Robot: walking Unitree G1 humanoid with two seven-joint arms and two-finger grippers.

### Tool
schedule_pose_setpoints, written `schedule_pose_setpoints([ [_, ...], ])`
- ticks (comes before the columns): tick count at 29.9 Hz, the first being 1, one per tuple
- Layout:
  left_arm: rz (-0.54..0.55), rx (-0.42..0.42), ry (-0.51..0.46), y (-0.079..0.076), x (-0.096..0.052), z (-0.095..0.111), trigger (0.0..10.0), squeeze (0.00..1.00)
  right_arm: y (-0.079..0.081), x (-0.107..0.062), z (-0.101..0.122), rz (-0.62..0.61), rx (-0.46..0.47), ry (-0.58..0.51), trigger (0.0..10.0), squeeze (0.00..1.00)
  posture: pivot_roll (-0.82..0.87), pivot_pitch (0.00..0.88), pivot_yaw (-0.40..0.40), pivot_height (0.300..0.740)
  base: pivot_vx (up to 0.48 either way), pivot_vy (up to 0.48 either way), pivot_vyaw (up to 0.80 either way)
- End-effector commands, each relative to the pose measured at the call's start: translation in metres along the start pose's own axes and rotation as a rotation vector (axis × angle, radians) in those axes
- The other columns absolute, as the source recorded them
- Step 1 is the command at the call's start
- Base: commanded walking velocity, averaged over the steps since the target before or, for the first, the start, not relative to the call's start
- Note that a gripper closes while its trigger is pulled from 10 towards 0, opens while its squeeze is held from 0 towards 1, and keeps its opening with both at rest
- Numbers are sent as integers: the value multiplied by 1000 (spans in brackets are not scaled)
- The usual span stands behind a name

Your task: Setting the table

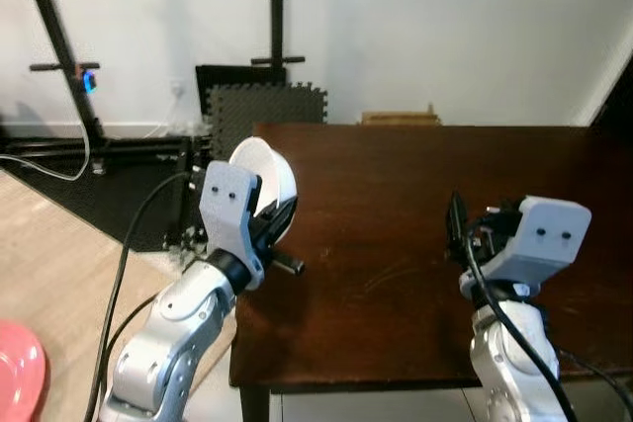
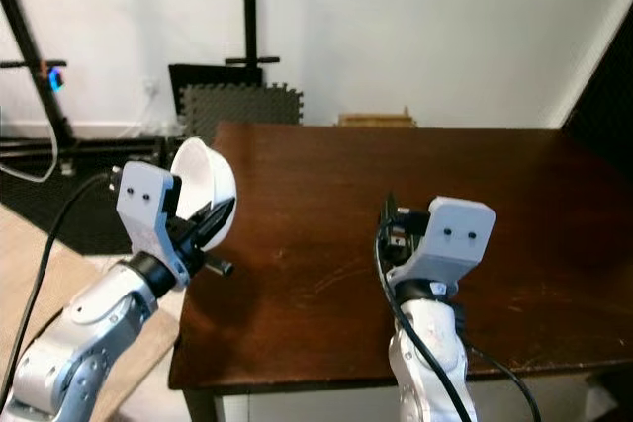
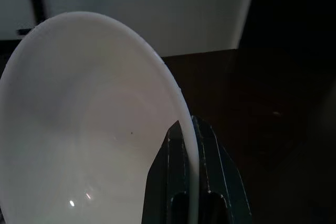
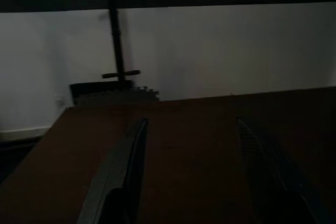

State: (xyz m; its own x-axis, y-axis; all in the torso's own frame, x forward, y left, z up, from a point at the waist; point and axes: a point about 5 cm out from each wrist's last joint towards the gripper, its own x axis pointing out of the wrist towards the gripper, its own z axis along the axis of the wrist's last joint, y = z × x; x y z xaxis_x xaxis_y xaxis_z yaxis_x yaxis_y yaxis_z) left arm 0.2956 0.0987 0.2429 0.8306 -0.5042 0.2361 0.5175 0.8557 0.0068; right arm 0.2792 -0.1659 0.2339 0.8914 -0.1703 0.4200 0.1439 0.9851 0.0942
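our left gripper (image 1: 272, 216) is pinching the white bowl (image 1: 269, 173) by its rim only, tilted at the table (image 1: 415, 234) edge; it may be slipping off. our right gripper (image 4: 191, 171) is waiting with fingers spread.

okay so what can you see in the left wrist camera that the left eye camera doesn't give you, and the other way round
The left wrist view alone shows the white bowl's smooth inside and how the left gripper pinches its rim, one finger on each side.

The left eye view alone shows the right gripper over the dark wooden table, a pink plate on a light wooden table at the robot's left, and foam mats against the wall.

Both show the bowl tilted on edge in the left gripper, at the table's left edge, with the white wall behind.
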Motion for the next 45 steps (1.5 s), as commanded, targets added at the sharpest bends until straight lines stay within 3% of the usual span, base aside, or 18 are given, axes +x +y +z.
schedule_pose_setpoints([
  [1,-15,-1,-2,-4,0,-1,10000,0,-4,-1,-3,-15,-10,13,10000,0,51,18,9,740,-300,-375,0],
  [17,-18,-16,-8,-5,0,0,10000,0,-4,-1,-3,-11,-12,14,10000,0,51,18,8,740,-314,-129,0],
  [45,-1,-10,10,-3,1,-2,10000,0,-4,-2,-3,-19,-11,18,10000,0,51,25,13,740,0,0,0],
])
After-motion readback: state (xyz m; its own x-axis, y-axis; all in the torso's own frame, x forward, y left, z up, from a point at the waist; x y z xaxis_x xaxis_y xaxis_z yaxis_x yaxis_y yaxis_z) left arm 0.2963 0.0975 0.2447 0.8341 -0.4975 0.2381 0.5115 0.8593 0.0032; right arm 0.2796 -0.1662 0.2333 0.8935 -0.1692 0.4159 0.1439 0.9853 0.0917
